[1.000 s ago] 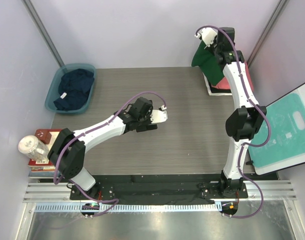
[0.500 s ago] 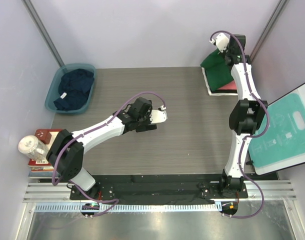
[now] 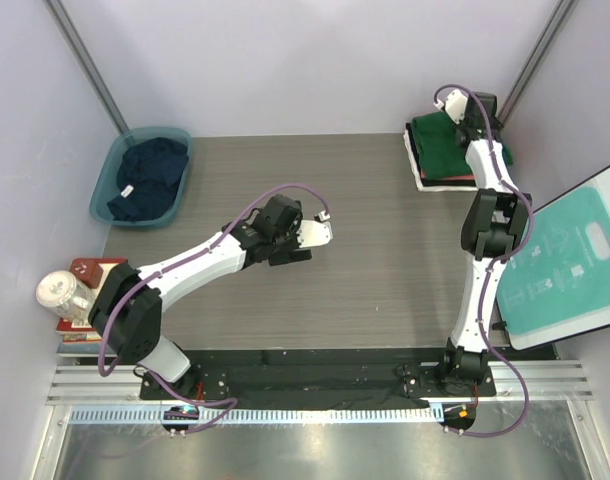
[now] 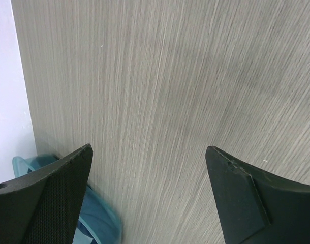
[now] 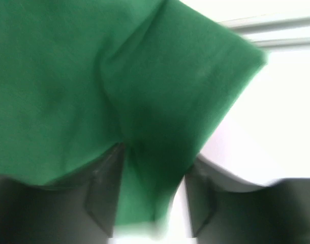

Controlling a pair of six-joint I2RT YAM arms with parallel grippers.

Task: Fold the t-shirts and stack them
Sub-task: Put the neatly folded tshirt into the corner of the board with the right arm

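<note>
The right hand (image 5: 150, 203) has let go of the green t-shirt (image 3: 437, 145), which lies atop the folded pile (image 3: 418, 165) at the far right corner of the desk (image 3: 385, 250). Stacking appears nearly complete; next, probably, straightening the t-shirt on the pile. The left hand (image 4: 149, 151), spread and empty, hovers mid-desk.

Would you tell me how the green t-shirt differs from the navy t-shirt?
The green t-shirt lies folded on the stack, far right; the navy t-shirt sits crumpled in the teal tub, far left. The right gripper is open at the green t-shirt; nothing touches the navy t-shirt. Both are dark.
</note>
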